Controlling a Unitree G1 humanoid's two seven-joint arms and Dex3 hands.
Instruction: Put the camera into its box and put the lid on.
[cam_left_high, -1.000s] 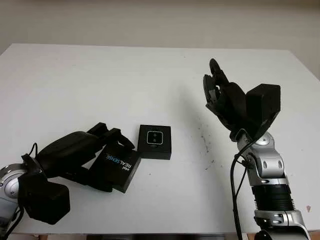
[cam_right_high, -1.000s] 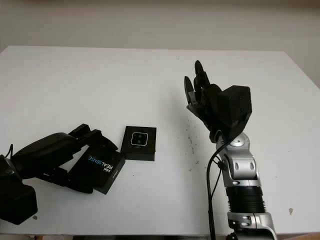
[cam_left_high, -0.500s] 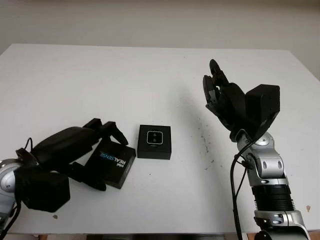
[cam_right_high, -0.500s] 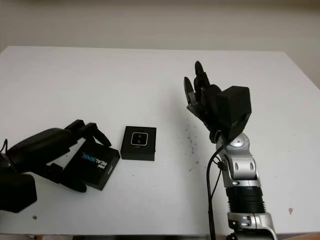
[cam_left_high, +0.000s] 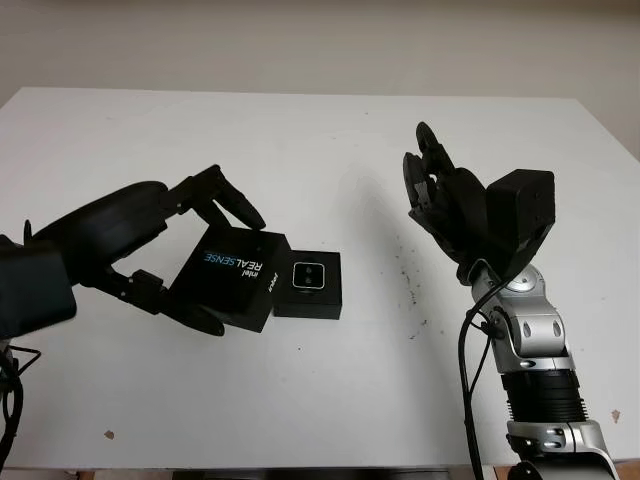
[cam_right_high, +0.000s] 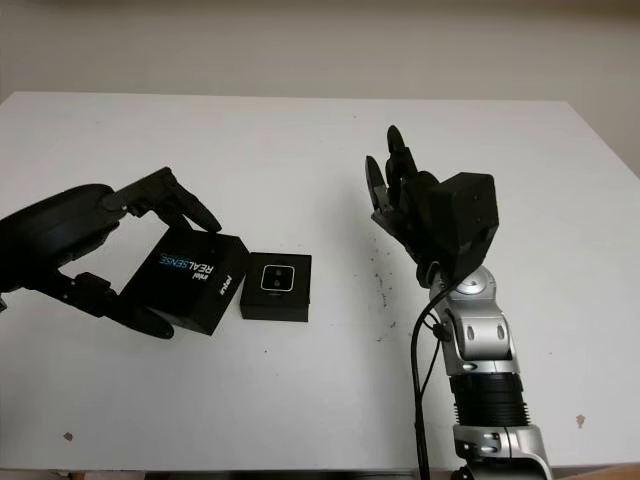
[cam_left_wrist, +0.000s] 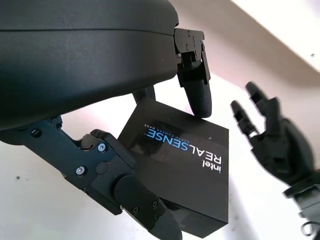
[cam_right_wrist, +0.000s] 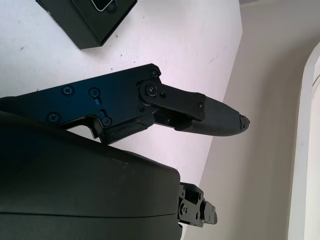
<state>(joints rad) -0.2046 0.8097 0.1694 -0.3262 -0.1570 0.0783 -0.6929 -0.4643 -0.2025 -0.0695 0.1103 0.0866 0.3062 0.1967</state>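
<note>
We see the left hand (cam_left_high: 170, 250) at approx 9 o'clock of the scene, over the white worktop (cam_left_high: 300, 150), clamped on the black lid (cam_left_high: 232, 278) printed "intel REALSENSE". Upper fingers (cam_left_high: 225, 195) press the lid's far edge, the thumb (cam_left_high: 180, 310) is under its near edge; the lid is tilted and looks lifted off the worktop. In the left wrist view one fingertip (cam_left_wrist: 197, 95) sits on the lid's (cam_left_wrist: 185, 165) top edge and the thumb wraps the lower corner.

The box (cam_left_high: 308, 284), black and square, lies flat on the worktop near centre, at 3 o'clock of the lid. The lid's right edge is just beside it, maybe overlapping its left side; we can't tell if they touch. The camera (cam_left_high: 307, 275) sits inside the box, a small pale-rimmed square w/ two dark lenses facing up. The lid isn't on the box yet.

The right hand (cam_left_high: 440, 195) is raised at approx 3 o'clock of the box, well apart from it, open, holding nothing, fingers pointing up and away. The right wrist view catches a corner of the box (cam_right_wrist: 90, 17) beyond one finger (cam_right_wrist: 200, 112).

A few dark specks (cam_left_high: 410, 285) mark the worktop between box and right arm.
</note>
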